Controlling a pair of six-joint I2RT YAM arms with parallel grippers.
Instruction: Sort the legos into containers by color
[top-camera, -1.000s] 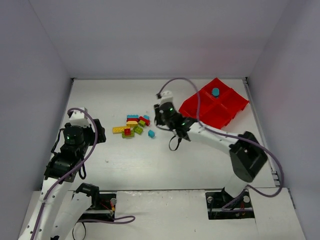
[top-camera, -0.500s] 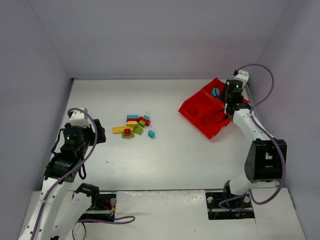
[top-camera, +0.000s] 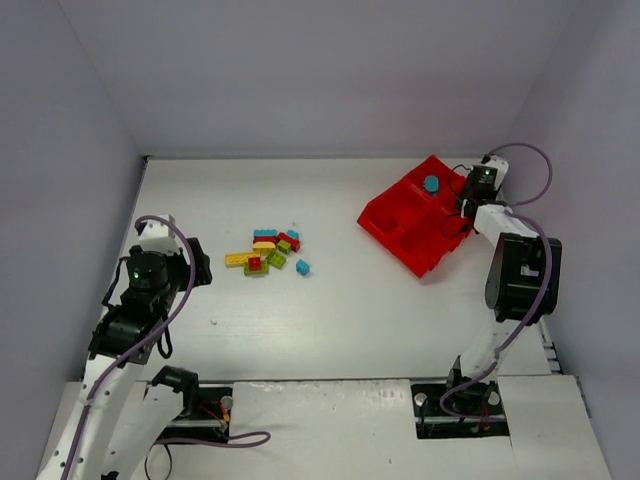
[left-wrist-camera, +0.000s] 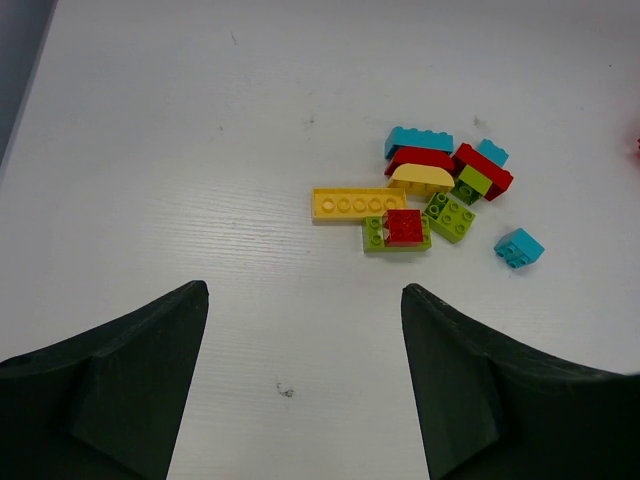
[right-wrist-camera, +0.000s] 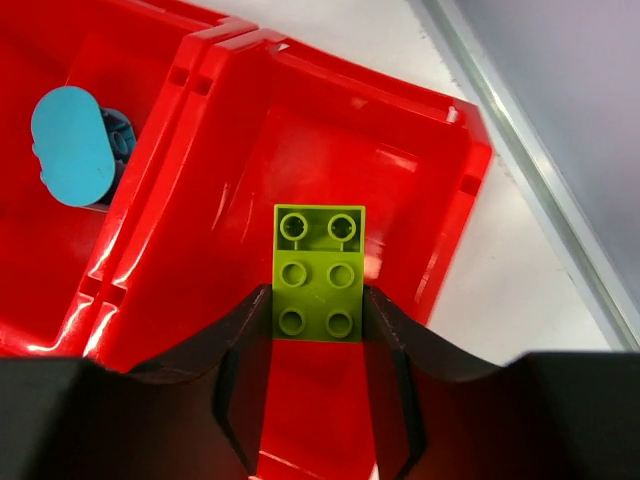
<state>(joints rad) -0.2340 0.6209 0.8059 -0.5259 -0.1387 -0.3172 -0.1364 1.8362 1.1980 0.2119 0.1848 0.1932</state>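
My right gripper (right-wrist-camera: 318, 312) is shut on a lime green lego (right-wrist-camera: 319, 272) and holds it over one compartment of the red tray (right-wrist-camera: 420, 190). In the top view the right gripper (top-camera: 474, 192) is at the tray's far right part (top-camera: 400, 240). A cyan-blue lego (right-wrist-camera: 72, 146) lies in the neighbouring compartment, also seen from above (top-camera: 431, 184). A pile of red, yellow, lime green and cyan-blue legos (top-camera: 268, 251) lies on the table at centre left, with one cyan-blue brick (top-camera: 302, 267) apart to its right. My left gripper (left-wrist-camera: 305, 300) is open and empty, short of the pile (left-wrist-camera: 420, 200).
The white table is enclosed by pale walls. A metal rail (right-wrist-camera: 520, 150) runs along the table's right edge just beyond the tray. A purple cable (top-camera: 530, 160) loops off the right wrist.
My right arm has swung from beside the pile at centre across to the tray's far right part, carrying the lime green lego. The left arm has not moved.
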